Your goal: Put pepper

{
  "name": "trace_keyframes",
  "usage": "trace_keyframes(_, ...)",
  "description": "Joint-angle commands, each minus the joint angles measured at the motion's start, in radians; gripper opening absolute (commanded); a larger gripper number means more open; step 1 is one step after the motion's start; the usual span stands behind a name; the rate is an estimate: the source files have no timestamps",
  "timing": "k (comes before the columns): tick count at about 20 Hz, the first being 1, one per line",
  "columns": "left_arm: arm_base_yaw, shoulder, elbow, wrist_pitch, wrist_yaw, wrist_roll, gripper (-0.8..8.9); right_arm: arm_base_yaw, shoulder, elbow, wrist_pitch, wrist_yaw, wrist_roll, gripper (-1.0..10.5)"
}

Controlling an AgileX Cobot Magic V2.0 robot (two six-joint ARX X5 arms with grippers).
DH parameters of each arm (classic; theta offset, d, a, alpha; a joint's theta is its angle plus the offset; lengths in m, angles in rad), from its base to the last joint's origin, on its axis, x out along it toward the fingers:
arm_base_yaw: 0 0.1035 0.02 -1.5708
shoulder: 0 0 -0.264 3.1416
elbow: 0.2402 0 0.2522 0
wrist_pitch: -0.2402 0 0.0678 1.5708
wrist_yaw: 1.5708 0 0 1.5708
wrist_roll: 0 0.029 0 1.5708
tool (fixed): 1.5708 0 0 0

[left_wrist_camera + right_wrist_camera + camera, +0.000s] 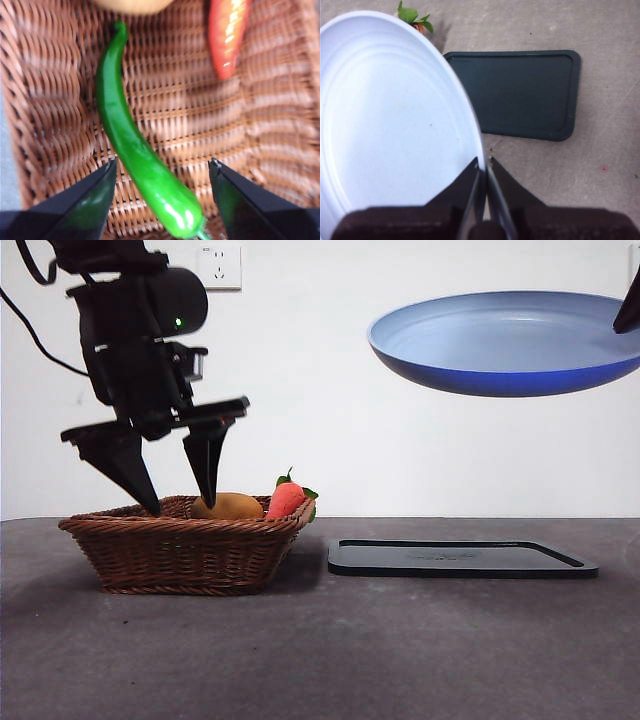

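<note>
Basket (180, 550): pepper (135, 145), carrot (285, 498), potato (228, 506) | plate (505, 340): bare

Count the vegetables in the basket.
3, all inside the basket: the pepper between the open left claw, the carrot and the potato. More may be hidden.

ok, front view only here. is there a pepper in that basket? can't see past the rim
Observer: Yes, the left wrist view shows a green pepper lying on the basket floor.
Operator: Left tool on it?
Observer: Not yet. The left tool is open, the pepper's thick end between its jaws.
Operator: And the plate up top?
Observer: The right tool is shut on the blue plate rim, above the black tray.
</note>
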Motion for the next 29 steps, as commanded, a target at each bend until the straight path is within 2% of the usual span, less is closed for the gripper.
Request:
trace_keyframes(1, -0.007, 0.05, 0.021, 0.017, -0.018, -0.024, 3.24, 0.0, 0.005, 0.02, 0.013, -0.004, -0.002, 0.1)
trace_keyframes(12, -0.016, 0.126, 0.021, 0.058, -0.024, -0.045, 3.19, 0.001, 0.005, 0.02, 0.014, -0.004, -0.012, 0.1)
trace_keyframes(15, -0.019, 0.126, 0.021, 0.055, -0.019, -0.046, 1.73, 0.0, 0.005, 0.02, 0.014, -0.004, -0.013, 0.1)
trace_keyframes(17, -0.02, 0.126, 0.021, 0.046, -0.017, -0.047, 1.24, 0.0, 0.005, 0.02, 0.014, -0.003, -0.013, 0.1)
trace_keyframes(29, -0.02, 0.039, 0.021, 0.021, -0.012, -0.053, 1.23, 0.0, 0.008, 0.02, 0.014, -0.003, -0.012, 0.1)
